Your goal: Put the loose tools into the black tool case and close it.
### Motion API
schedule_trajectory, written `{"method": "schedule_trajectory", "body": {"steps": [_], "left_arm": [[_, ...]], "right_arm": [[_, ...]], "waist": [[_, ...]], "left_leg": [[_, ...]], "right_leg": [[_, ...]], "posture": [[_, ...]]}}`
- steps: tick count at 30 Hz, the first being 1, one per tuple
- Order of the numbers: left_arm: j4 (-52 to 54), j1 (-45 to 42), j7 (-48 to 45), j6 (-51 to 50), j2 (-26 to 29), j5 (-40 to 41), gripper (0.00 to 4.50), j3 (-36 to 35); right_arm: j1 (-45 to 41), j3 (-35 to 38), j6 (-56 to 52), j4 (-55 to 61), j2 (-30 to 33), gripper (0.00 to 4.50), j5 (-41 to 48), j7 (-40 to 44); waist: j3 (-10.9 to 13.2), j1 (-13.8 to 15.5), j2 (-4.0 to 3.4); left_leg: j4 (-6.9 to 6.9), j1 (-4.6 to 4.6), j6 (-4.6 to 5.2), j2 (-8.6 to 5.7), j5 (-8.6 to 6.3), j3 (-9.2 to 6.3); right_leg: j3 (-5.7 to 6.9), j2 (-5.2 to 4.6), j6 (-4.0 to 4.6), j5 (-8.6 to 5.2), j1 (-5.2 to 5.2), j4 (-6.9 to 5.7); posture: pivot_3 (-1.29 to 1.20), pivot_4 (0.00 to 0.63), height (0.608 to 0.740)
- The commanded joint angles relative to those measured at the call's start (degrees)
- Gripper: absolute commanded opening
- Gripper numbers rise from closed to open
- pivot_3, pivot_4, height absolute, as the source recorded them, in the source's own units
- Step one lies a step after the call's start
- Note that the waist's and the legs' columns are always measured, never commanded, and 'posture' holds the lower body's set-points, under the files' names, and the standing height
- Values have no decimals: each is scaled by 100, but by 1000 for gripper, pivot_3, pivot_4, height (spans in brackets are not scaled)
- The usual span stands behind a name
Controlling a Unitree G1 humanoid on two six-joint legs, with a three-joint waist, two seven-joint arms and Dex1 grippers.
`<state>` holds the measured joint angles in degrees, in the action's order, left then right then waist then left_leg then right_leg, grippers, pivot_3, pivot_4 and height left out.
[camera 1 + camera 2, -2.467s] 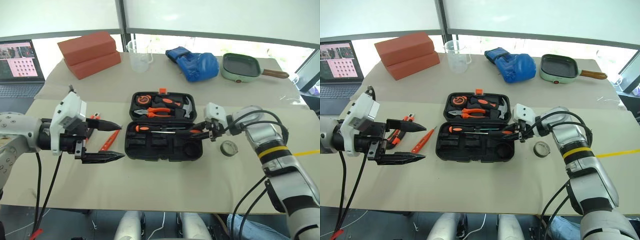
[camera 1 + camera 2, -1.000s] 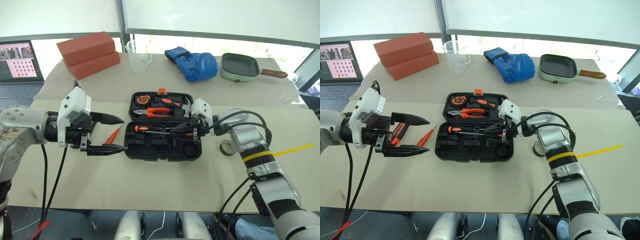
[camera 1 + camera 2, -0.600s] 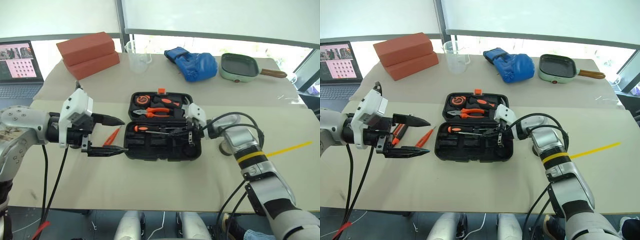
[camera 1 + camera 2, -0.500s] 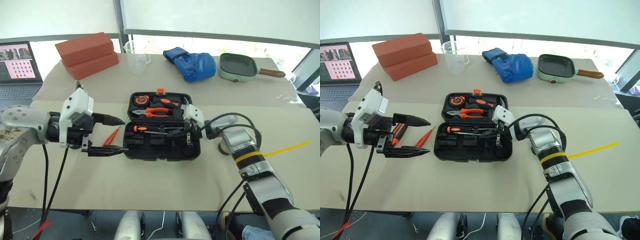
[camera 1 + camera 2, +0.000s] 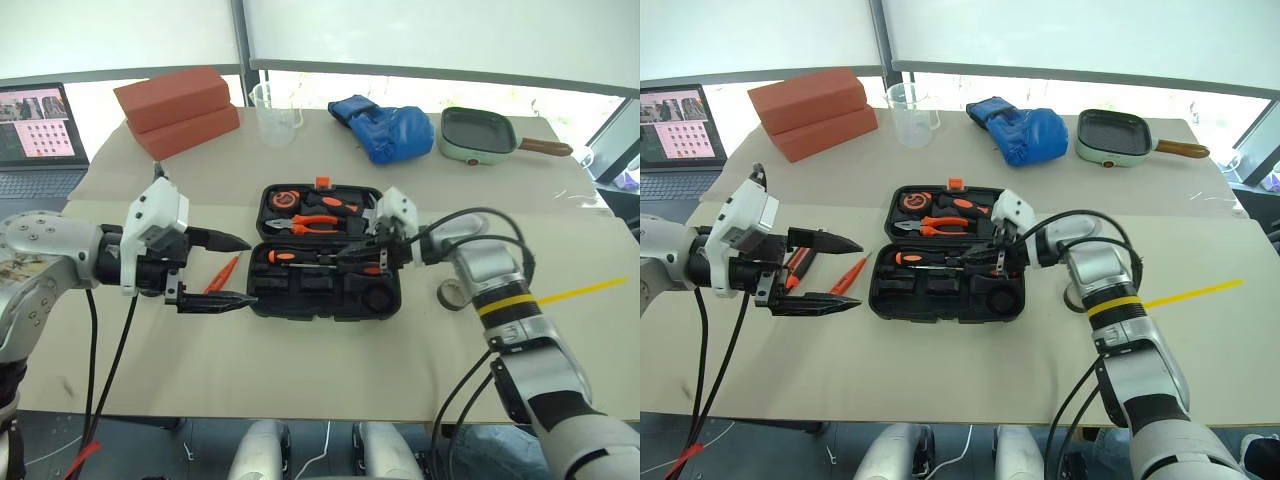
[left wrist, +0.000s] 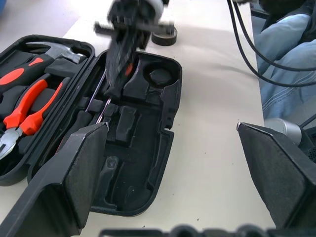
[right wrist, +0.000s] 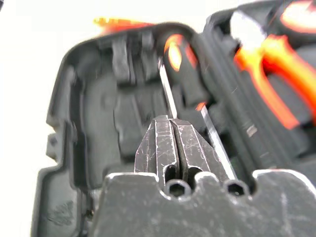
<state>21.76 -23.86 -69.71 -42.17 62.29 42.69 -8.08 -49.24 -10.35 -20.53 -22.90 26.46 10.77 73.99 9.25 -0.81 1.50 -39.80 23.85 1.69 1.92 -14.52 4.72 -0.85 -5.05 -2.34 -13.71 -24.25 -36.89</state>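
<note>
The black tool case (image 5: 262, 296) lies open at the table's middle. Two orange-and-black screwdrivers (image 5: 290, 257) lie in the far row of its near half. My right gripper (image 5: 346, 262) is shut just above their shafts (image 7: 167, 94), with nothing seen between its fingers. My left gripper (image 5: 246, 270) stands open at the case's left side. The slim orange tester screwdriver (image 5: 846, 275) lies on the table under it, and the utility knife (image 5: 797, 264) lies behind it. The tape roll (image 6: 164, 37) sits to the right of the case, partly hidden by my right arm.
The lid half holds pliers (image 5: 316, 222), a hammer (image 5: 373, 211) and a tape measure (image 5: 288, 198). At the back stand red bricks (image 5: 180, 105), a clear cup (image 5: 276, 110), a blue glove (image 5: 392, 126) and a green pan (image 5: 483, 133). A laptop (image 5: 36, 132) sits far left.
My right gripper came left over the case, dipped toward its near half, and has now lifted a little. My left gripper closed in on the case earlier and has stayed still since.
</note>
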Motion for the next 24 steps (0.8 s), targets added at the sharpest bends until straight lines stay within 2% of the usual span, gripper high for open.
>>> {"method": "schedule_trajectory", "body": {"steps": [1,4,5,6,10,13,17,21,24], "left_arm": [[30,209,425,-99,-89,-33,4500,-341],[94,803,880,-218,-119,-198,4500,-726],[153,1057,1028,-285,-152,-215,4500,-915],[227,1336,1168,-352,-201,-231,4500,-1133],[601,2878,1530,-584,-523,-425,4500,-2350],[779,4137,1464,-510,-850,-684,4500,-3306],[616,5122,1550,-343,-1093,-1106,4500,-3899],[632,5253,1592,-356,-1097,-1155,4500,-3875],[869,4603,1780,-851,-688,-822,4500,-3464]], "right_arm": [[163,330,-387,856,310,13,362,-4],[475,676,-909,1760,691,13,851,36],[575,804,-1119,2065,814,620,1048,35],[666,927,-1312,2355,939,733,1240,40],[1022,1356,-1725,3420,1494,2188,1965,225],[1129,1589,-2030,3924,1770,3102,2472,222],[1292,1763,-2210,4316,2008,4479,2956,212],[1412,1820,-2260,4498,2107,4479,3205,73],[1562,1797,-2220,4617,2143,4479,3282,-47]], "waist": [[0,2,0],[0,3,0],[0,3,0],[1,4,-1],[2,-30,-3],[3,-51,0],[3,12,0],[3,124,3],[3,164,4]], "left_leg": [[0,0,0,0,0,0],[2,1,1,1,-1,-7],[4,0,3,2,-2,-12],[6,1,4,2,-2,-18],[11,0,9,10,-6,-16],[13,-6,10,17,-9,-14],[13,-17,10,19,-9,-13],[10,-18,11,12,-10,-15],[10,-17,13,12,-12,-14]], "right_leg": [[0,0,0,0,0,0],[0,-1,0,0,-1,2],[-1,-3,0,0,-2,1],[-1,-5,0,0,-3,2],[-3,-9,1,-1,-7,8],[-1,-10,6,-3,-7,11],[1,-20,12,-5,0,11],[8,-32,12,-5,3,17],[8,-38,12,-5,2,17]], "posture": [[0,150,738],[0,150,738],[0,150,738],[0,150,738],[0,150,738],[0,150,738],[0,150,738],[0,150,738],[0,150,738]]}}
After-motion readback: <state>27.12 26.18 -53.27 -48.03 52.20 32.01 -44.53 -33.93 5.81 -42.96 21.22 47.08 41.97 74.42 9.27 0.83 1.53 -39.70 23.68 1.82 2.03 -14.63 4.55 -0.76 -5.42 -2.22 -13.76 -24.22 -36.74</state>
